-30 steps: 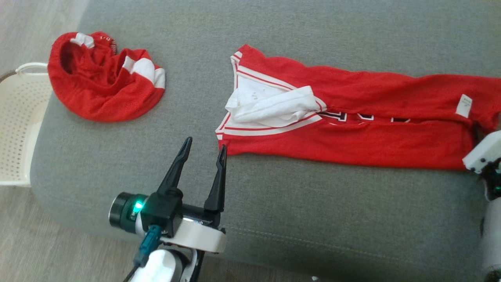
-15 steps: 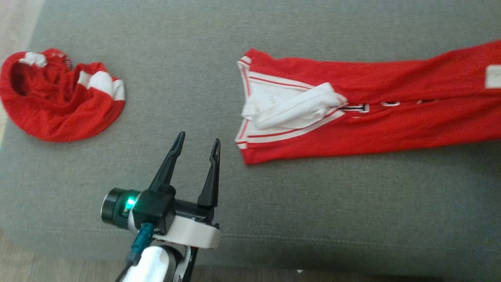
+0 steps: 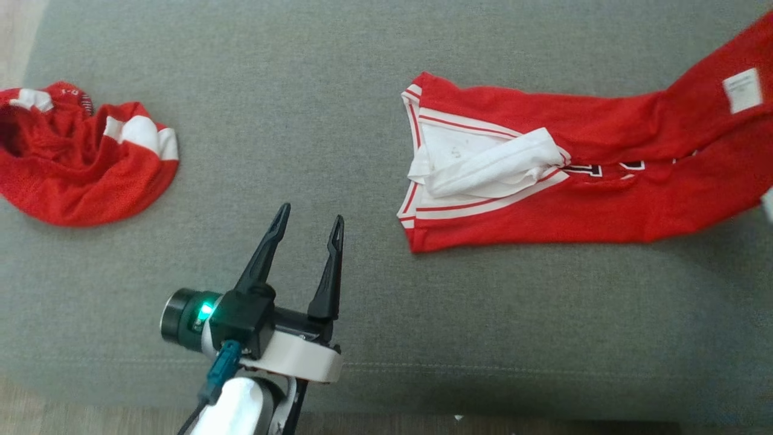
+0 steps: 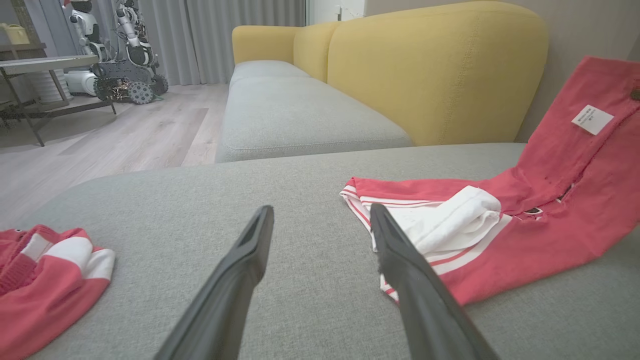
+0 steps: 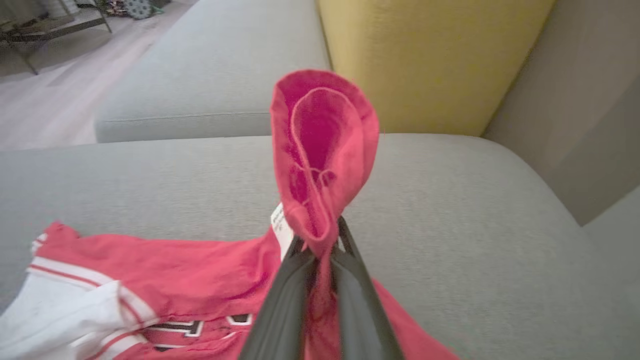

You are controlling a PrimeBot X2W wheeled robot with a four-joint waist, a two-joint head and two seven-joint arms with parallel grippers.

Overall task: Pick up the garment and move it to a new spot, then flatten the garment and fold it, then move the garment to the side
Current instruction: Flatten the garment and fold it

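Observation:
The garment (image 3: pixel 543 199) is a red jersey with white trim, folded into a long strip on the grey sofa seat (image 3: pixel 302 90). Its right end, with a white label (image 3: pixel 741 89), rises off the cushion. In the right wrist view my right gripper (image 5: pixel 320 245) is shut on a bunched red fold of the garment (image 5: pixel 325 150) that stands up above the fingertips. My left gripper (image 3: pixel 311 214) hovers open over bare cushion, left of the garment's collar end (image 4: pixel 450 220), touching nothing. In the left wrist view the left gripper (image 4: pixel 321 212) has its jaws wide apart.
A second red and white garment (image 3: pixel 78 163) lies crumpled at the seat's left end. A yellow backrest (image 4: pixel 435 75) stands behind the seat. Beyond lie wooden floor (image 4: pixel 125 130), a metal table (image 4: pixel 45 65) and another robot (image 4: pixel 120 50).
My right gripper has shut on the garment's right end and lifted it, dragging the garment rightward away from the crumpled one. The head camera has shifted. The left gripper stays open.

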